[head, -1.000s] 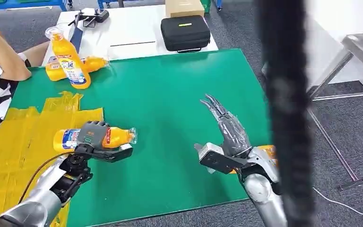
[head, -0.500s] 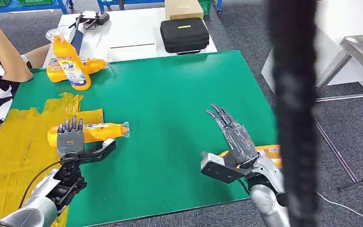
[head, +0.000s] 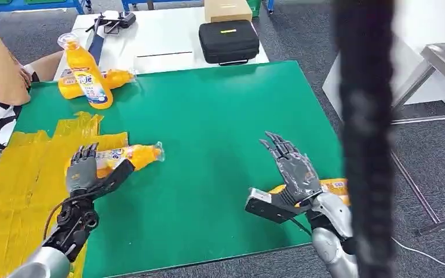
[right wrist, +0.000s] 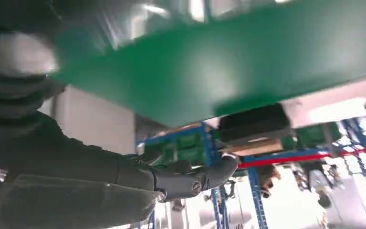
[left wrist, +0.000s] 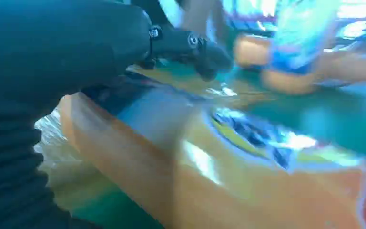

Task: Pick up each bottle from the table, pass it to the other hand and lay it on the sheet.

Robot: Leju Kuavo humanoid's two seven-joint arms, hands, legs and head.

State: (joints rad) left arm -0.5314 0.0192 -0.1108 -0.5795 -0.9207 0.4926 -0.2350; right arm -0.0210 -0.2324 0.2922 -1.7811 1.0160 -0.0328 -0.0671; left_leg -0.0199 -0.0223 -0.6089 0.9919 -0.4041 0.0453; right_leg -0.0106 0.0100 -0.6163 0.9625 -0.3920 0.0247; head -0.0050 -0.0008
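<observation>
We note the bottle [head: 128, 156] lying half on the yellow sheet [head: 17, 191] near the counter [head: 220, 116] left edge, both left hand [head: 92, 174] and right hand [head: 292, 174] released; it may roll off the sheet.

The head view is evenly lit from above; shadows on the green table [head: 208, 116] are faint. A dark vertical band [head: 364, 139] crosses its right side, out of focus. The left wrist view is heavily motion-blurred with glare patches. The right wrist view is soft, its background overexposed.
</observation>
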